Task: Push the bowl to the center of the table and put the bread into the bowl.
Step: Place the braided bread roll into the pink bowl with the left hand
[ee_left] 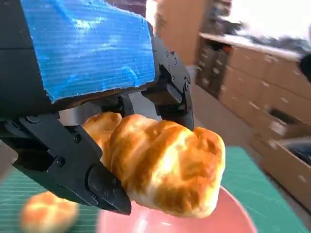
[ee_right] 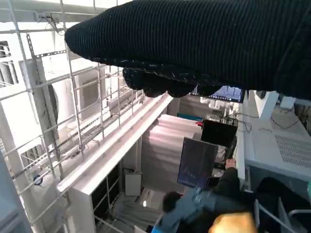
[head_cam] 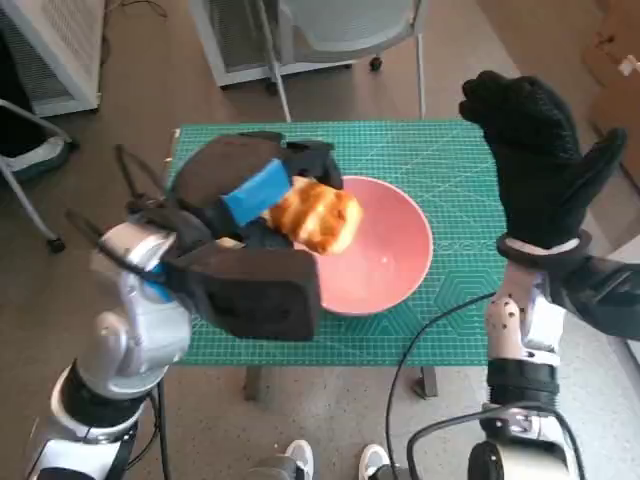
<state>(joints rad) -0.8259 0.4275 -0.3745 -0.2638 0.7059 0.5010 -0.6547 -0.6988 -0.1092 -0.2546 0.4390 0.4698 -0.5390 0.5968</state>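
The left robot hand (head_cam: 262, 205), black with blue tape, grips a golden-brown braided bread roll (head_cam: 314, 215) above the pink round bowl (head_cam: 385, 262) — at its ten o'clock rim. The bowl sits mid-surface on the green cutting-mat surface (head_cam: 450, 160). The gloved right robot hand (head_cam: 535, 160) hangs raised at three o'clock — fingers together, empty.

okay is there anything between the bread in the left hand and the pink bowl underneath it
Nothing visible. The left hand holds the bread directly over the bowl, whose inside looks empty; the right hand is raised off to the side.
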